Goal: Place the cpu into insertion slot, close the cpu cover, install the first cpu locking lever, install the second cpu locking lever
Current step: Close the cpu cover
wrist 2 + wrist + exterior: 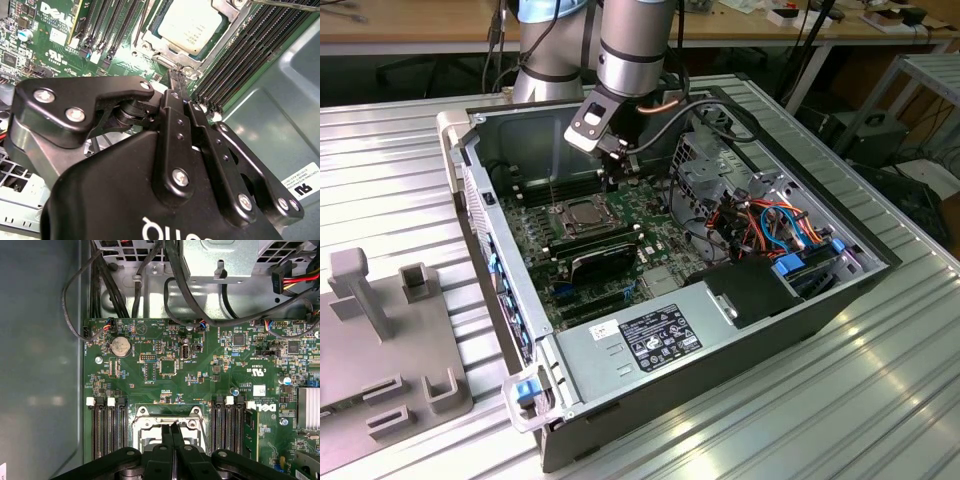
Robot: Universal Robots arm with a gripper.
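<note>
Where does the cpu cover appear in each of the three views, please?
Exterior view: the cpu cover lies mid-way along the green board.
Second wrist view: just beyond the gripper, framing the cpu.
First wrist view: partly behind the gripper.
Shared landmark: black memory slots flanking it.

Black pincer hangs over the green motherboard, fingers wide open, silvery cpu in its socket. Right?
Not open: the first wrist view shows the black pincer shut, fingers pressed together. It does hang over the green motherboard, the silvery square cpu in its socket.
</note>
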